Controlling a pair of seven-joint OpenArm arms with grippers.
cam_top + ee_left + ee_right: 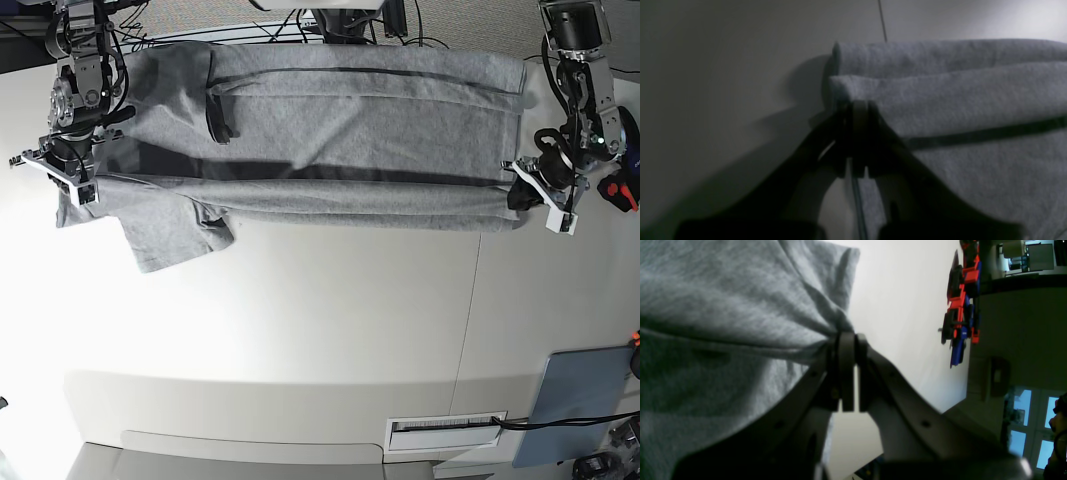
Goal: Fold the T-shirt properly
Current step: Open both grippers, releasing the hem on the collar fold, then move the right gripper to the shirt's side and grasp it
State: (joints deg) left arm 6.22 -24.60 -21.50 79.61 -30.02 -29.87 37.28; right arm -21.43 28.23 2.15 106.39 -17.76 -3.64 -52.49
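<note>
Grey T-shirt [330,130] stretched sideways across the far end of the white table [320,330], one sleeve flopped toward the near side at left. Left gripper [530,195] pinched tight on the shirt's right edge, right gripper [72,172] clamped on the bunched left edge. Both lifting the fold slightly.

The T-shirt [330,130] was soft heather-grey knit cloth, matt and faintly fuzzy. The table [300,320] looked smooth, pale and slightly sheened; the gripper fingers [846,373] were dark matt plastic.
</note>
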